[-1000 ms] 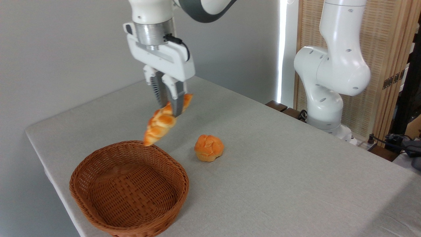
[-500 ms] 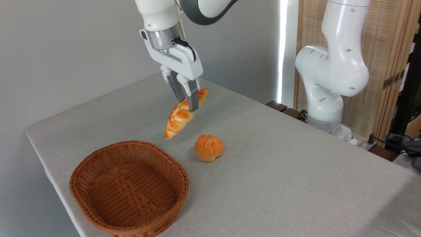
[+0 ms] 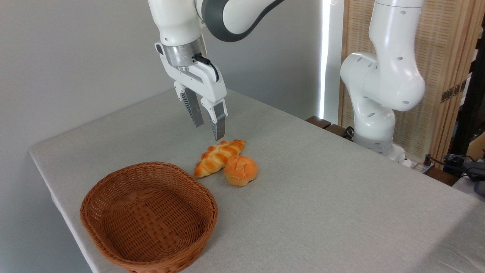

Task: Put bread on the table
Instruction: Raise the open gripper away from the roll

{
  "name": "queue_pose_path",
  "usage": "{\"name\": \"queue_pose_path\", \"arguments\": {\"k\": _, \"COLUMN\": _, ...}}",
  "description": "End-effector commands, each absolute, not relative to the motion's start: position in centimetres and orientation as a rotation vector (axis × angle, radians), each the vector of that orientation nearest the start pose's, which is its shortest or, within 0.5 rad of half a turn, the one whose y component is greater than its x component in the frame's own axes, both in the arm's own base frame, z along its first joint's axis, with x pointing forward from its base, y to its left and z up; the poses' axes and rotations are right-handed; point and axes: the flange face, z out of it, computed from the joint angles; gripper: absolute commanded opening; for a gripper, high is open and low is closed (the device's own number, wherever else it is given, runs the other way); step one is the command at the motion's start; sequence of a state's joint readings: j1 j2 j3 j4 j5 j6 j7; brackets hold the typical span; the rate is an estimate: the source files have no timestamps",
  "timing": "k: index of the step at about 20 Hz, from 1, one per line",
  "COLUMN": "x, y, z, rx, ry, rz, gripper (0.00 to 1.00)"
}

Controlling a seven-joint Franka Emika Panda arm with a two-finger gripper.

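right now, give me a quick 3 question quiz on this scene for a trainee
1. True or false: the braided bread lies on the table.
2. The gripper is: A) shut on the bread, B) open above it, C) inside the basket.
3. What sits right against the bread, on its near side?

Key:
1. True
2. B
3. The round bun; the picture cannot settle whether they touch.
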State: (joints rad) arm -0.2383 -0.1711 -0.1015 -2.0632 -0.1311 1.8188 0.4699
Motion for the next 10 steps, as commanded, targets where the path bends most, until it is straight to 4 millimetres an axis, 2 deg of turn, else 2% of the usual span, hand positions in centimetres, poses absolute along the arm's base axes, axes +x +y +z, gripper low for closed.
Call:
{"name": "queue_pose_path", "arguments": {"k": 1, "x": 46.5, "y": -17.8, "z": 50.6, "rx": -3.018, "ry": 1.242, "rz": 0.089, "gripper": 1.0}}
{"name": "queue_pose_path", "arguments": {"k": 4, "x": 47.2, "y": -17.3, "z": 51.8, "rx": -3.002, "ry": 1.24, "rz": 0.024, "gripper": 1.0}}
{"name": "queue_pose_path", "arguments": {"k": 7, "x": 48.8, "y": -16.1, "z": 53.9, "rx": -2.974, "ry": 1.199, "rz": -0.136, "gripper": 1.0}}
{"name": "queue_pose_path", "arguments": {"k": 10, "x": 50.9, "y": -12.6, "z": 56.3, "rx": -2.997, "ry": 1.088, "rz": -0.287, "gripper": 1.0}}
